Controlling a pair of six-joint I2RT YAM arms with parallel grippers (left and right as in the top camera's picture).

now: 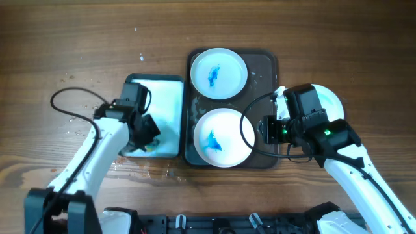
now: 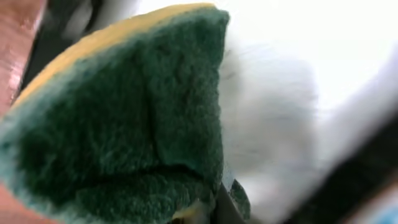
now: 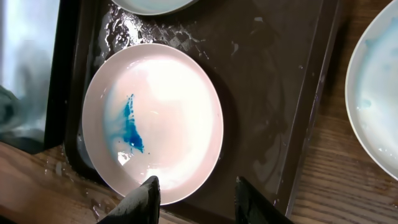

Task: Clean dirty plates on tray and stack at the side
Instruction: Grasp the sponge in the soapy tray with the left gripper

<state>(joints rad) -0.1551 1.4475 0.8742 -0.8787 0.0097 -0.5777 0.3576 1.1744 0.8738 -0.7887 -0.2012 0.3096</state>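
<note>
1. Brown tray (image 1: 266,65): centre of the tabletop (image 1: 65,39), floor wet. It carries 2 of the 3 white plates.
2. Far plate (image 1: 219,73): on the tray's far half, blue smear in its centre.
3. Near plate (image 1: 223,138): on the tray's near half, blue smear left of its centre in the right wrist view.
4. Third plate (image 3: 379,93): off the tray, on the tabletop just beside its right rim, faint bluish tint, partly under the right arm.
5. Right tool (image 3: 198,200): fingers spread, holding nothing. It hangs above the near plate's rim; 1 fingertip is over the plate's edge, the other over bare tray floor.
6. Left tool (image 1: 147,132): over the smaller white-floored tray (image 1: 156,77), well apart from all 3 plates. It pinches a green-and-yellow sponge (image 2: 124,124), which fills the left wrist view.
</note>
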